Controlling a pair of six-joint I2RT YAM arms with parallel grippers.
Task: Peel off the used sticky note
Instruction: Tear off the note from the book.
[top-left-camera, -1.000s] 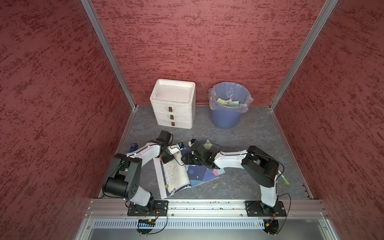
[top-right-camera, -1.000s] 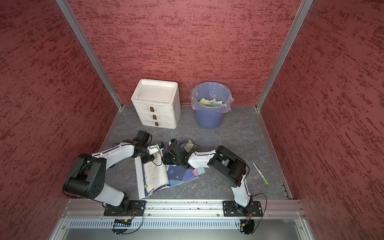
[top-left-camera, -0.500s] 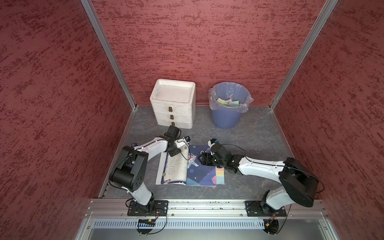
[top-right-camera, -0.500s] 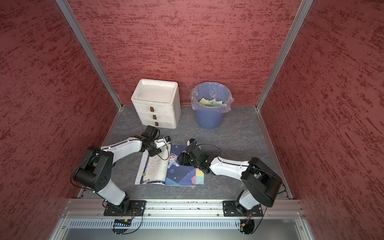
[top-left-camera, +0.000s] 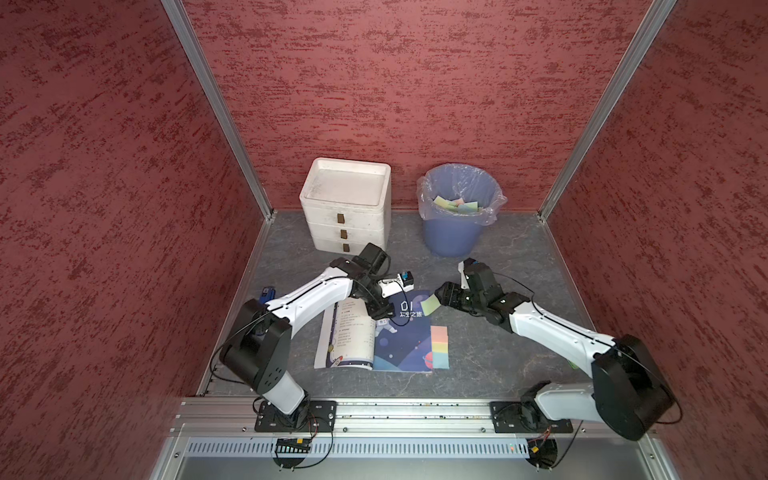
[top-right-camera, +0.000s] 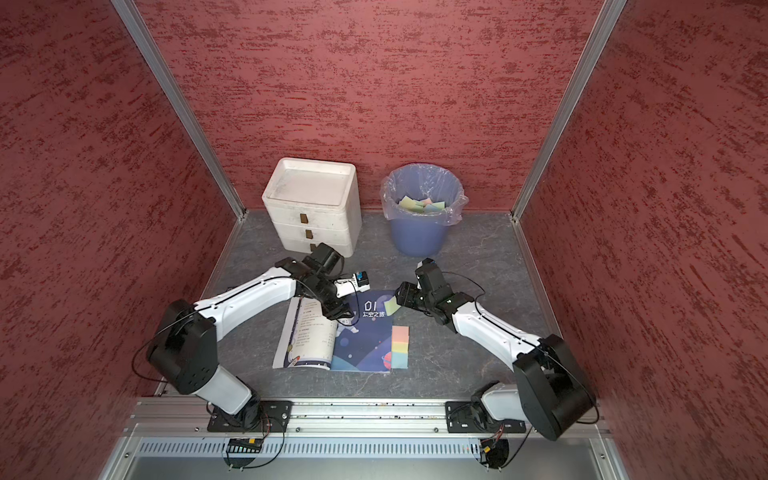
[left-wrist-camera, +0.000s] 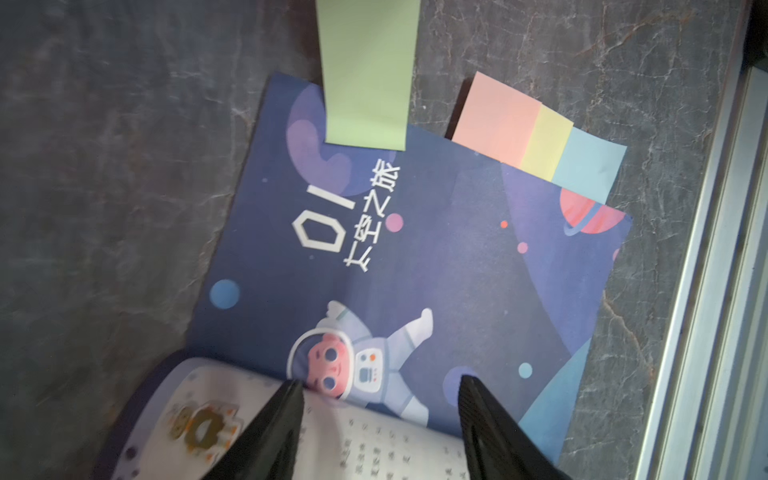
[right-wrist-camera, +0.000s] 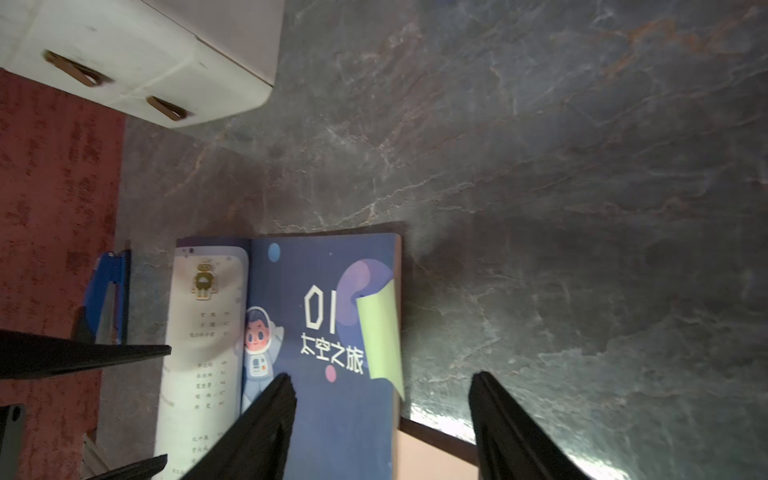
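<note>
An open book (top-left-camera: 399, 345) (top-right-camera: 365, 345) lies flat on the grey table. A green sticky note (top-left-camera: 430, 306) (top-right-camera: 390, 306) (left-wrist-camera: 368, 75) (right-wrist-camera: 380, 336) is stuck at the far right corner of its blue page, its free end curling past the book's edge. My right gripper (top-left-camera: 442, 297) (top-right-camera: 401, 297) (right-wrist-camera: 382, 382) is open just right of the note, fingers wide on either side and not touching it. My left gripper (top-left-camera: 382, 313) (top-right-camera: 343, 313) (left-wrist-camera: 380, 386) is open over the book's fold, near the astronaut picture.
Pink, yellow and blue notes (top-left-camera: 439, 347) (left-wrist-camera: 536, 133) overlap along the book's right edge. White drawers (top-left-camera: 347, 216) (right-wrist-camera: 137, 62) and a blue bin (top-left-camera: 453, 241) holding several notes stand at the back. A small blue object (top-left-camera: 266, 293) lies by the left wall.
The book has turned from a skewed position to lie straight. Both arms have swung to the right and the grippers have moved apart. The green note now shows beside the right gripper.
</note>
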